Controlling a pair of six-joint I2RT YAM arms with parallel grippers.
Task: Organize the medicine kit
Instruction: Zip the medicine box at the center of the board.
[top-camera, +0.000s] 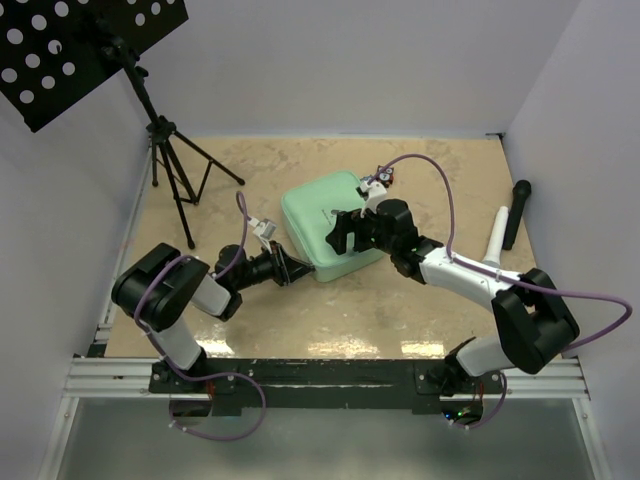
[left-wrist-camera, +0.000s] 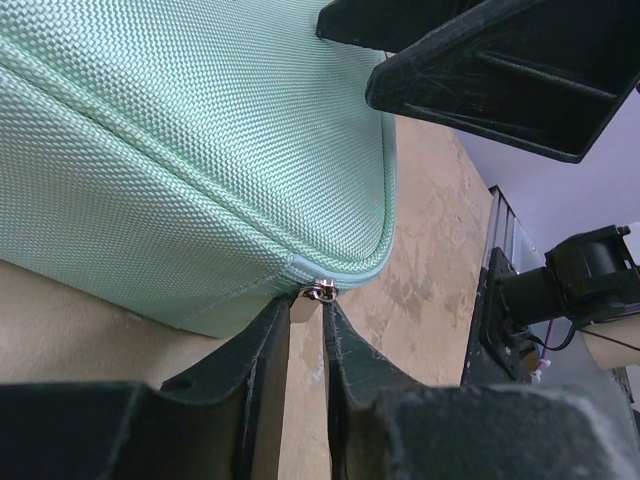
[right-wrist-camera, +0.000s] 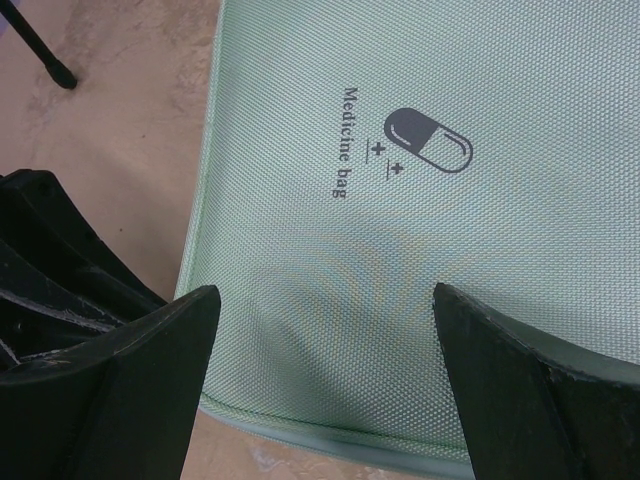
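Plainly legible on the lid of the single medicine kit (top-camera: 312, 205), which lies closed in the middle of the table (top-camera: 440, 180), is "Medicine bag" (right-wrist-camera: 341, 141) beside a two-tone capsule mark (right-wrist-camera: 428, 140) and two small plus signs. Its inside is hidden. The right gripper (right-wrist-camera: 326, 295) hangs over the lid, spread wide and empty. The left gripper (left-wrist-camera: 306, 308) sits at the kit's near corner, jaws almost together about one tiny metal zip pull (left-wrist-camera: 320, 291); whether they pinch it cannot be told.
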